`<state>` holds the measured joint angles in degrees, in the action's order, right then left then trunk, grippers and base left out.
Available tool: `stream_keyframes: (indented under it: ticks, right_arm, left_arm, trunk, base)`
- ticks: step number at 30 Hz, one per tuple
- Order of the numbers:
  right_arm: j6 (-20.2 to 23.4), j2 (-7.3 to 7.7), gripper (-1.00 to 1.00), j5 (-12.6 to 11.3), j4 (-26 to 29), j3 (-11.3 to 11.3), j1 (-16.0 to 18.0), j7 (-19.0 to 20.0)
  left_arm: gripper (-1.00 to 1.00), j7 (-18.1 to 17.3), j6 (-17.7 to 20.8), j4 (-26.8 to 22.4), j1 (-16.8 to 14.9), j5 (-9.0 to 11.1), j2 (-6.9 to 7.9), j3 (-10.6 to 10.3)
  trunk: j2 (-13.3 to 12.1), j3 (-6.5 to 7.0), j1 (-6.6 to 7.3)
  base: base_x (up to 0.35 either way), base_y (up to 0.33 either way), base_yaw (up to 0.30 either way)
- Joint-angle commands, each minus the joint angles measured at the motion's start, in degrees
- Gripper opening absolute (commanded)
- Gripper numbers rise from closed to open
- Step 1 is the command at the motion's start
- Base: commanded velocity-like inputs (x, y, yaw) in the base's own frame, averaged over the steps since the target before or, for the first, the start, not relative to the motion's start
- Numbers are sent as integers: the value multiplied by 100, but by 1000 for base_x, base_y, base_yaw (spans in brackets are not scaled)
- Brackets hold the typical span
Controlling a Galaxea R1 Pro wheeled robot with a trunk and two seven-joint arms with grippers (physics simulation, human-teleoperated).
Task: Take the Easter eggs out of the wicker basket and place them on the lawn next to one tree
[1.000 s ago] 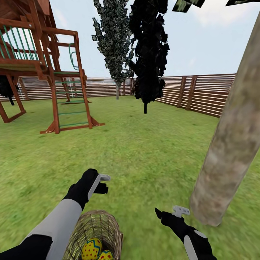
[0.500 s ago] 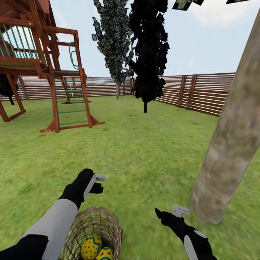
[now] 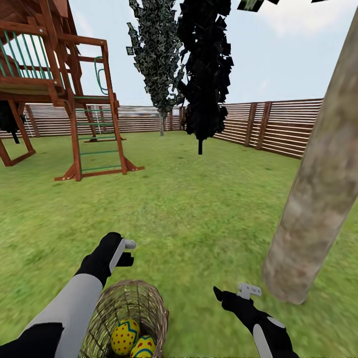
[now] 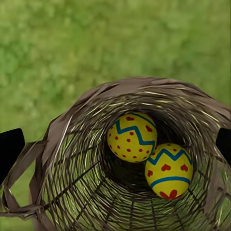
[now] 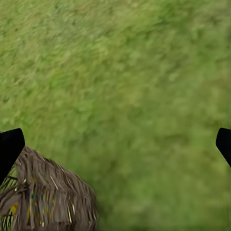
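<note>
The wicker basket [image 3: 127, 313] stands on the lawn [image 3: 199, 214] at my feet, and two Easter eggs [image 3: 124, 336] [image 3: 143, 346] lie in it, yellow with blue zigzags and red marks. My left gripper [image 3: 123, 252] hovers open just above the basket's opening. In the left wrist view it looks straight down into the basket [image 4: 67, 159] at the eggs [image 4: 132, 136] [image 4: 169, 169], the fingertips [image 4: 9, 149] at the picture's sides. My right gripper [image 3: 233, 292] hangs open over grass, between the basket and the tree [image 3: 318, 199]. The basket's edge [image 5: 43, 202] also shows in the right wrist view.
A wooden playset [image 3: 64, 99] stands at the far left. A grey-green columnar tree [image 3: 156, 59] and a near-black tree [image 3: 204, 69] rise ahead. A slatted fence [image 3: 278, 129] closes the yard. Open grass lies between me and them.
My left gripper has drawn back and leftward, closer to the basket's rim. The view has tipped slightly downward, showing more of the basket. The right arm has held still.
</note>
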<state>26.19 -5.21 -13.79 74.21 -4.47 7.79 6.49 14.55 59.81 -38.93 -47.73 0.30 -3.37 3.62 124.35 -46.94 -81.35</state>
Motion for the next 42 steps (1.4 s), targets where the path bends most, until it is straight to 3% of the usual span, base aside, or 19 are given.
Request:
stream_keyframes:
  ticks: [1,6,19,25,42]
  right_arm:
    - [35,-6,100,-18,6,-19,5,28]
    - [35,-6,100,-18,7,-19,3,28]
    - [35,-6,100,-15,9,-19,3,28]
    - [35,-6,100,-12,10,-19,3,28]
    - [35,-6,100,-19,13,-19,3,28]
  left_arm:
    - [100,17,19,-5,-4,7,-6,29]
    - [100,34,19,-24,-4,5,-6,39]
    - [100,-13,19,-71,-9,115,-10,48]
    - [100,-28,19,-78,-13,391,0,43]
    - [100,-31,19,-40,-36,583,3,42]
  trunk:
    - [44,-24,-22]
    - [245,-114,-131]
    - [245,-114,-131]
    - [485,-222,-263]
    - [1167,-527,-637]
  base:
    - [0,0,0]
    - [0,0,0]
    - [0,0,0]
    - [0,0,0]
    - [0,0,0]
